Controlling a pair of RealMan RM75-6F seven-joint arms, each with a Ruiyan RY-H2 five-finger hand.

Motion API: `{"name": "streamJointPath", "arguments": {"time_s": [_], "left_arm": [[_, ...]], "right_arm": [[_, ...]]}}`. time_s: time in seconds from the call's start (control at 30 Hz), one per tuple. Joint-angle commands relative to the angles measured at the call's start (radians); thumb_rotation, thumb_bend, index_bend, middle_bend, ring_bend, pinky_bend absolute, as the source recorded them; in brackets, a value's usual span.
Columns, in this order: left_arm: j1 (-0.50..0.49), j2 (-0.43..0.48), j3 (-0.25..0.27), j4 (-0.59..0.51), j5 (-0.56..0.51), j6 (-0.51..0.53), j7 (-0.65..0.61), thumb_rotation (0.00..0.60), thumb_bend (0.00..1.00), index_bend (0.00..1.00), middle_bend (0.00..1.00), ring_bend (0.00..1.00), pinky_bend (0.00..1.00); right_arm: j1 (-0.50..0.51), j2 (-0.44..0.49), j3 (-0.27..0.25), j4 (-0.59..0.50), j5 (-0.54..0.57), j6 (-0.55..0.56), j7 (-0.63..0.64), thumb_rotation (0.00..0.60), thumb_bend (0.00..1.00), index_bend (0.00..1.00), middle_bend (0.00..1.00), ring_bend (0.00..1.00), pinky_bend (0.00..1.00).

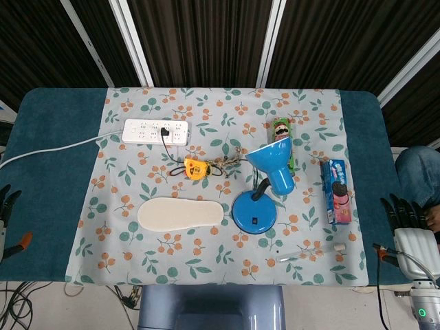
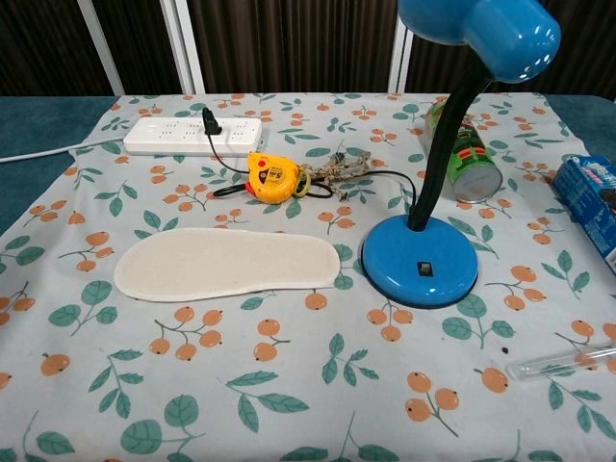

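- The right hand [image 1: 405, 221] sits over the right edge of the table [image 1: 48, 172], low in the head view, its dark fingers [image 1: 397, 208] spread and pointing up with nothing in them; the chest view does not show it
- Nearest to that hand is the blue cookie box [image 1: 336, 191], lying lengthwise on the right side of the floral cloth [image 1: 151, 254], apart from the fingers
- Just below the box lie a small white cap [image 1: 339, 245] and a clear tube [image 1: 300, 256], near the cloth's front edge
- The left hand [image 1: 7, 206] is only a sliver at the left edge of the head view, dark fingers showing over the table; I cannot tell how far open it is, and nothing is seen in it
- Closest to it on the cloth is the pale shoe insole [image 1: 181, 214], flat and lying sideways, well apart from the hand
- The blue desk lamp [image 1: 254, 212] stands right of the insole, its shade tilted up toward the green chip can [image 1: 282, 137], which lies on its side behind it
- A yellow tape measure [image 1: 196, 168] rests mid-cloth beside a tangle of cord [image 1: 230, 161], and a white power strip [image 1: 155, 130] lies further back with a black plug in it
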Motion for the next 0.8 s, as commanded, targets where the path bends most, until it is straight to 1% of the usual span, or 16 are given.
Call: {"name": "streamJointPath", "arguments": {"time_s": [0.03,0.1,0.17,0.23,0.27,0.37,0.43,0.53,0.6,0.7,0.8], "left_arm": [[0.000,0.000,0.000,-0.001,-0.001,-0.001,0.000,0.600,0.25,0.10,0.00,0.00,0.14],[0.000,0.000,-0.001,-0.002,-0.003,-0.001,0.000,0.600,0.25,0.10,0.00,0.00,0.14],[0.001,0.000,-0.002,-0.004,-0.006,-0.001,0.000,0.600,0.25,0.10,0.00,0.00,0.14],[0.001,0.000,-0.002,-0.005,-0.007,-0.001,0.000,0.600,0.25,0.10,0.00,0.00,0.14],[0.001,0.001,-0.002,-0.006,-0.009,-0.002,-0.001,0.600,0.25,0.10,0.00,0.00,0.14],[0.001,0.001,-0.002,-0.008,-0.009,-0.003,0.001,0.600,0.25,0.10,0.00,0.00,0.14],[0.001,0.002,-0.002,-0.009,-0.010,-0.002,0.000,0.600,0.25,0.10,0.00,0.00,0.14],[0.002,0.002,-0.003,-0.010,-0.011,-0.002,-0.002,0.600,0.25,0.10,0.00,0.00,0.14],[0.002,0.003,-0.003,-0.010,-0.012,-0.002,-0.004,0.600,0.25,0.10,0.00,0.00,0.14],[0.002,0.004,-0.004,-0.011,-0.013,-0.003,-0.007,0.600,0.25,0.10,0.00,0.00,0.14],[0.002,0.005,-0.005,-0.011,-0.016,-0.005,-0.011,0.600,0.25,0.10,0.00,0.00,0.14]], "right_arm": [[-0.001,0.001,-0.001,-0.004,-0.006,-0.003,0.003,0.600,0.25,0.00,0.00,0.02,0.00],[-0.001,0.002,-0.004,-0.009,-0.016,-0.005,0.003,0.600,0.25,0.00,0.00,0.03,0.00],[-0.001,0.002,-0.008,-0.015,-0.025,-0.011,0.003,0.600,0.25,0.00,0.00,0.07,0.00],[0.002,-0.001,-0.016,-0.024,-0.037,-0.024,0.003,0.600,0.25,0.00,0.02,0.12,0.04],[0.005,-0.004,-0.021,-0.030,-0.045,-0.032,-0.002,0.600,0.25,0.00,0.04,0.15,0.07],[0.024,-0.006,-0.037,-0.052,-0.070,-0.074,-0.016,0.600,0.28,0.00,0.11,0.20,0.17],[0.049,-0.005,-0.046,-0.075,-0.091,-0.120,-0.023,0.600,0.32,0.00,0.17,0.24,0.23],[0.092,-0.010,-0.050,-0.110,-0.099,-0.201,-0.019,0.600,0.39,0.00,0.28,0.34,0.31],[0.119,-0.021,-0.046,-0.123,-0.092,-0.249,-0.023,0.600,0.45,0.00,0.35,0.43,0.36],[0.159,-0.056,-0.027,-0.129,-0.058,-0.317,-0.029,0.600,0.49,0.00,0.42,0.50,0.42],[0.199,-0.087,-0.005,-0.125,-0.008,-0.386,-0.040,0.600,0.51,0.00,0.47,0.54,0.47]]}}
